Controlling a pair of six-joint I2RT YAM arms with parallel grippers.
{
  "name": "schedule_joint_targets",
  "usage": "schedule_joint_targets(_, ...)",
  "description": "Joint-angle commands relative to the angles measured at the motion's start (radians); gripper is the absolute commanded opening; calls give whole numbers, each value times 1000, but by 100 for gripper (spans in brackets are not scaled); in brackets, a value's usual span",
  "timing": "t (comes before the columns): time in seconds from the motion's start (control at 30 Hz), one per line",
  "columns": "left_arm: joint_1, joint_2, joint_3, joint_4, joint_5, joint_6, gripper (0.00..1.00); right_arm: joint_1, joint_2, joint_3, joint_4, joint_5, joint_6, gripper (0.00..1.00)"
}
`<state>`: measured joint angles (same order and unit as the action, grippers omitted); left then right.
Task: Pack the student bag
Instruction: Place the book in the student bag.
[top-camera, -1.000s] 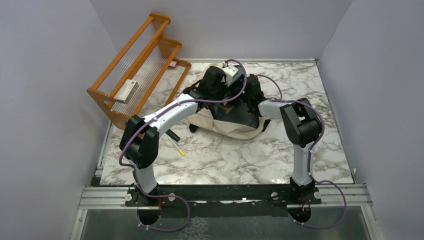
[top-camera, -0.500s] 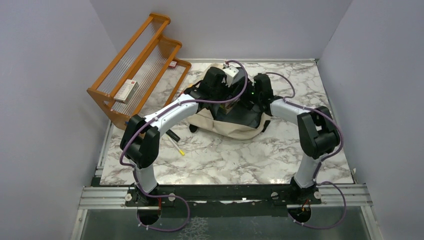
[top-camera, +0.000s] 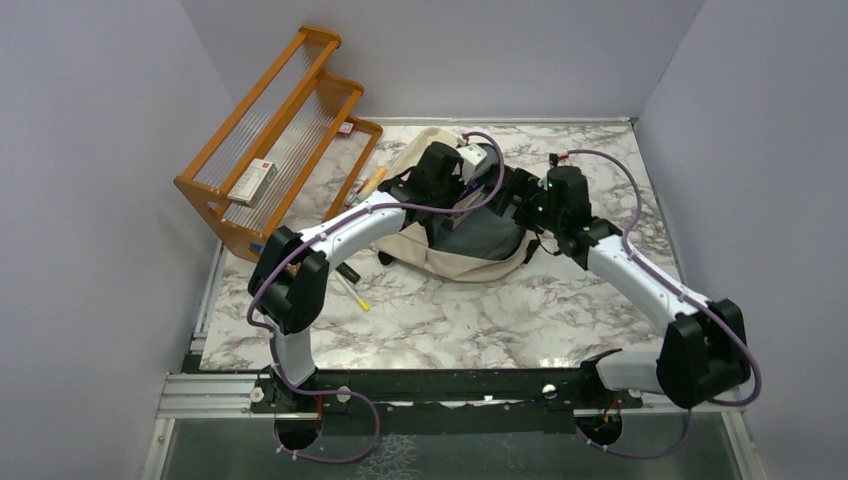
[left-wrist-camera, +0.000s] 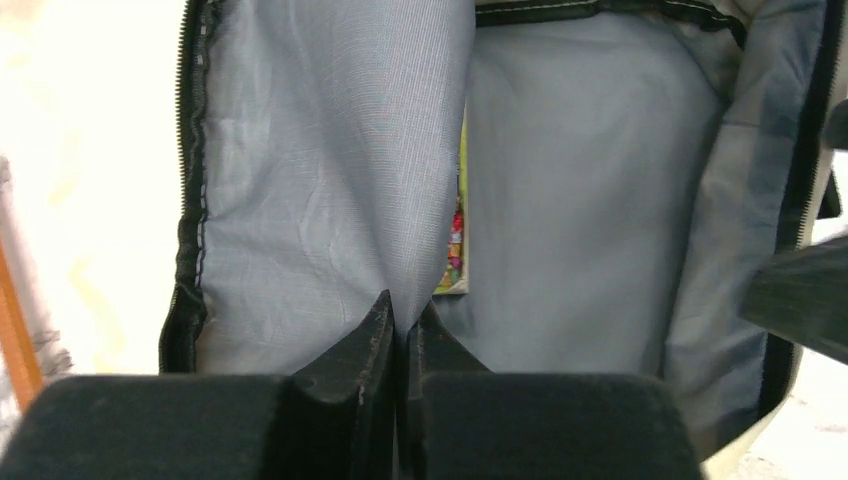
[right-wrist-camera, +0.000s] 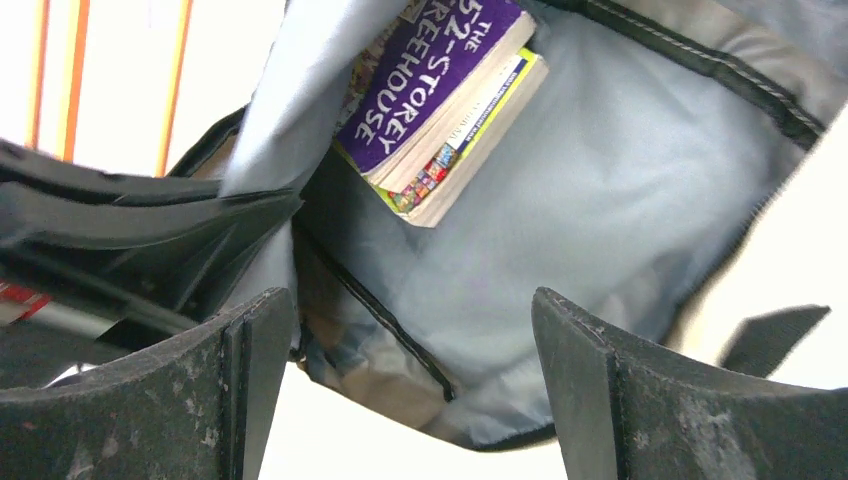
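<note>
The student bag (top-camera: 465, 258) lies open at the far middle of the surface (top-camera: 480, 320). The left hand (left-wrist-camera: 400, 325) is clamped on its lining, propping the mouth. The right hand (right-wrist-camera: 412, 305), fingers apart and empty, faces the opening; a book (right-wrist-camera: 440, 90) lies inside. Judged step: loading. Next, the right hand must fetch another item.

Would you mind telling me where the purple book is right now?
In the right wrist view the purple book sits inside the student bag, upper left of centre against the grey lining, beyond the open right gripper.
</note>
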<state>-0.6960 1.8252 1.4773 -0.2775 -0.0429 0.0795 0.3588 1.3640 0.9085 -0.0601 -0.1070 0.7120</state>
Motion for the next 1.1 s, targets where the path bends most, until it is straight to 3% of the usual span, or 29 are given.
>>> schedule_joint_targets(0.0,-74,14,35,-9,24,35,16,-10,-144,-53,-120,129,-85,92)
schedule_joint_targets(0.27,-91,-13,49,-9,101,-62,42,-12,-273,-64,-269,196,-152,90)
schedule_joint_targets(0.43,-65,-101,9,2,101,-90,53,-14,-292,-90,-296,233,-147,83)
schedule_joint_targets(0.57,16,-169,-67,41,109,-165,57,-14,-259,-105,-271,187,-122,77)
schedule_joint_targets(0.77,151,-211,-173,122,131,-267,66,-14,-104,-76,-216,71,-92,76)
schedule_joint_targets(0.9,171,-172,-169,153,186,-287,68,-14,1,-41,-207,50,-105,72)
schedule_joint_targets(1.07,174,-100,-143,174,215,-295,69,-15,82,0,-187,68,-131,59)
